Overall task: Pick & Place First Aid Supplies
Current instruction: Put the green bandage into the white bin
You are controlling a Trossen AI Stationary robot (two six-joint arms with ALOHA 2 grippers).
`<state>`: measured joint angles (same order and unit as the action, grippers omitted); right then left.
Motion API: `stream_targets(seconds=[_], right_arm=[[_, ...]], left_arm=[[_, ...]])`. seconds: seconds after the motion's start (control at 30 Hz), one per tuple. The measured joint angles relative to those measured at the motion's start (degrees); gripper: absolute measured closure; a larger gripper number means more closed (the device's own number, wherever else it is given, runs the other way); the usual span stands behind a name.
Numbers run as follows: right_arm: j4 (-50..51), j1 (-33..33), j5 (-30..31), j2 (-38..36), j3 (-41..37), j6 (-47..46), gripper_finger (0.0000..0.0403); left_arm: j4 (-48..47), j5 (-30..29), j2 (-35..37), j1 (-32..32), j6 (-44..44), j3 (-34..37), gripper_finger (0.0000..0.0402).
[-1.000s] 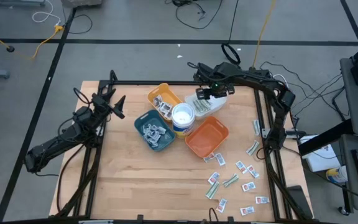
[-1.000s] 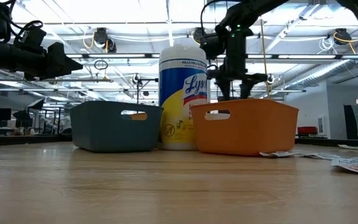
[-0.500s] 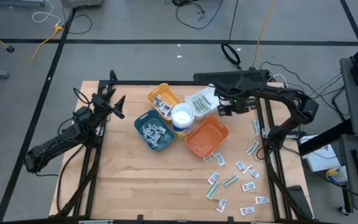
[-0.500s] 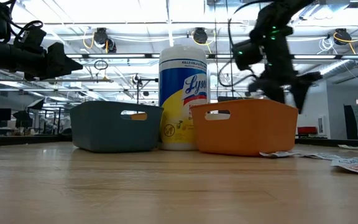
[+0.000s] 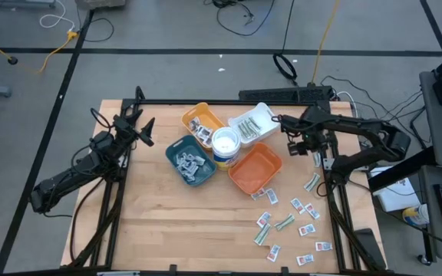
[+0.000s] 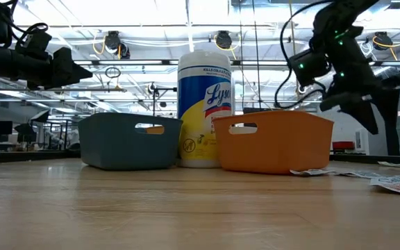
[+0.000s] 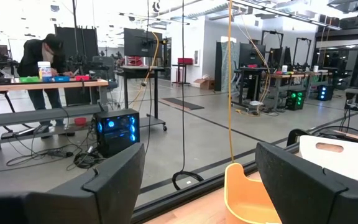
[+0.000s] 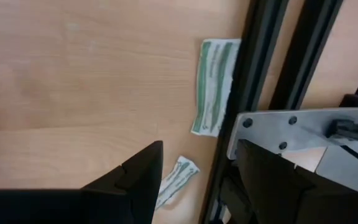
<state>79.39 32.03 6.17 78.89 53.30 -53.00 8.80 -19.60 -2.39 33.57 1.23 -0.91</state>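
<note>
Wooden worktop point(image 5: 167, 222) with trays, a tub and loose packets

Near its middle stand a yellow tray point(image 5: 199, 119), a white tray point(image 5: 253, 123), a blue-grey tray point(image 5: 189, 162), an orange tray point(image 5: 256, 170) and a white wipes tub point(image 5: 225, 145); first aid packets point(image 5: 288, 222) lie scattered toward the right front corner, some green-white strips point(image 8: 214, 87) beside the frame rail.

orange tray point(image 5: 256, 169), yellow tray point(image 5: 199, 119), green-white packets point(image 8: 215, 86), white tub point(image 5: 225, 142)

Bright even overhead light, glaring ceiling lamps point(image 6: 120, 43), soft shadows, sharp focus
</note>
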Motion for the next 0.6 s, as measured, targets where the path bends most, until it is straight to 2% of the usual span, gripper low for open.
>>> stream_targets(seconds=[0.27,0.6], right_arm=[[-9.6,1.2,-0.2,0.3,-7.6,-0.3,0.0204],[-18.3,8.3,-0.4,0.3,-15.5,0.4,0.0204]], left_arm=[[0.0,0.0,0.0,0.0,0.0,0.0,0.0094],[0.0,0.0,0.0,0.0,0.0,0.0,0.0094]])
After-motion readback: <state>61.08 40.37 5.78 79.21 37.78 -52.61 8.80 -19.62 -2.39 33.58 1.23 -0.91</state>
